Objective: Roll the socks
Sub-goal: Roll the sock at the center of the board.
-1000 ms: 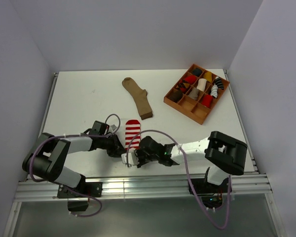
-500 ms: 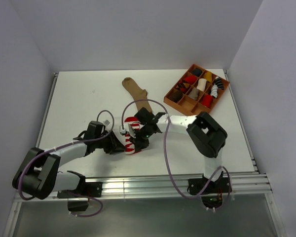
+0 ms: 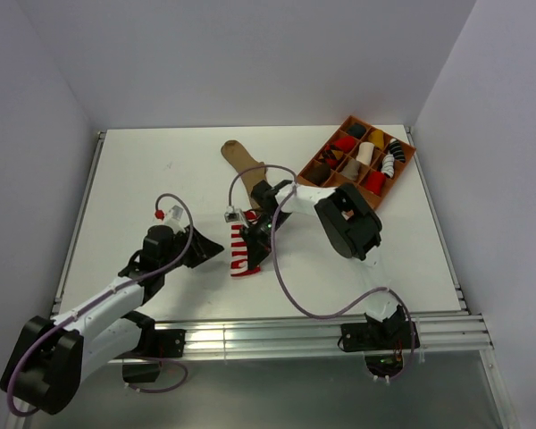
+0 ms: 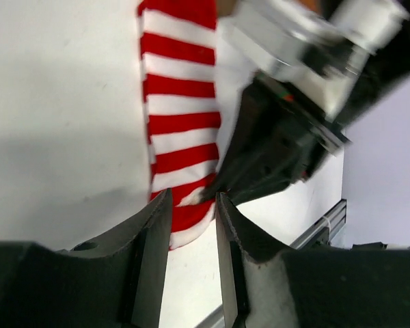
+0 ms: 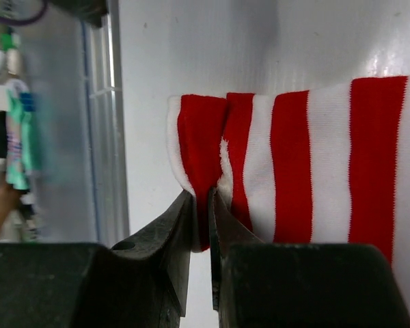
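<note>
Your right gripper point(image 5: 200, 199) is pinching the red end of the striped sock point(image 5: 307, 164) lying on the table point(image 3: 143, 179), arm bending leftward, while your left gripper point(image 4: 193, 201) is hovering just beside it, jaws slightly parted and empty, and the right arm is partly hiding the tan sock point(image 3: 241, 159) behind.

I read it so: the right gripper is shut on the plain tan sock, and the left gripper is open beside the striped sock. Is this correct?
One detail is wrong. The right gripper is shut on the striped sock, not on the tan sock. The right wrist view shows it pinching the sock's red edge. The left gripper is indeed open beside the striped sock.
</note>
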`<state>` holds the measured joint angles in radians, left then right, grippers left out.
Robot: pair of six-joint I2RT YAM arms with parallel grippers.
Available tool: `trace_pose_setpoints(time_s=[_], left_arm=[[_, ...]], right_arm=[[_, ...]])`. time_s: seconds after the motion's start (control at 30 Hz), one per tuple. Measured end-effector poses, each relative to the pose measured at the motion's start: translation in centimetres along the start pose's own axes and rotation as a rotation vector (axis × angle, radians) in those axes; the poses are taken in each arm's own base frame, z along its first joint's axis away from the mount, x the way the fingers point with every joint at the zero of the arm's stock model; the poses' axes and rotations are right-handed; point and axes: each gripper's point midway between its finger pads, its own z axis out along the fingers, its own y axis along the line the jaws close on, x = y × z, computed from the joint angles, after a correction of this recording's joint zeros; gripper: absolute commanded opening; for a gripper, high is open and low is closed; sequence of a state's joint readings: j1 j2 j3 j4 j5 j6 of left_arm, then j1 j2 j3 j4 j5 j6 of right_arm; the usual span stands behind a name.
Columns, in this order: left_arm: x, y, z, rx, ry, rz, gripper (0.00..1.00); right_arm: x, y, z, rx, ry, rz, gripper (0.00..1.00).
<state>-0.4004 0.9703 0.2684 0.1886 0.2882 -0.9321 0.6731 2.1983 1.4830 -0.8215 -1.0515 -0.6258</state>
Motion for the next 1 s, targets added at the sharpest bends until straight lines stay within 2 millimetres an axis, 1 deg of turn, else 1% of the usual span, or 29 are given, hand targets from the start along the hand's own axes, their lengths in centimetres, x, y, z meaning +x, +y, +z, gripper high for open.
trace_pose_setpoints(time_s=[0.1,0.17,0.33,0.37,0.43,0.6,0.73,0.83,1.0], left_arm=[[-0.3,-1.1,0.4,0.038,-0.030,0.039,0.38],[-0.1,-1.8,0.9,0.061,-0.035,0.072,0.38],[1.9,-2.6,2.3,0.096,0.008,0.144,0.38],[2.3,-2.8,2.6,0.107,0.015,0.157,0.41],[2.7,-3.2,3.0,0.132,0.017,0.173,0.42],[3.3,-2.9,4.2,0.157,0.028,0.201,0.45],[4.5,-2.4,5.1,0.169,0.068,0.226,0.48],[5.0,-2.3,5.3,0.188,0.082,0.237,0.48],[5.3,-2.5,5.5,0.221,0.090,0.254,0.47]], right_arm=[[-0.2,-0.3,-0.3,-0.054,-0.013,0.082,0.14],[-0.4,-0.6,-0.5,-0.081,-0.024,0.126,0.14],[-0.1,-0.9,-1.2,-0.116,-0.046,0.226,0.14],[-0.1,-1.0,-1.3,-0.119,-0.050,0.239,0.14],[-0.1,-1.1,-1.5,-0.124,-0.057,0.270,0.13],[0.0,-1.4,-1.6,-0.143,-0.071,0.342,0.13],[-0.1,-1.6,-1.9,-0.149,-0.082,0.383,0.13],[-0.2,-2.0,-2.1,-0.154,-0.094,0.417,0.13],[-0.1,-2.4,-2.6,-0.163,-0.109,0.477,0.13]])
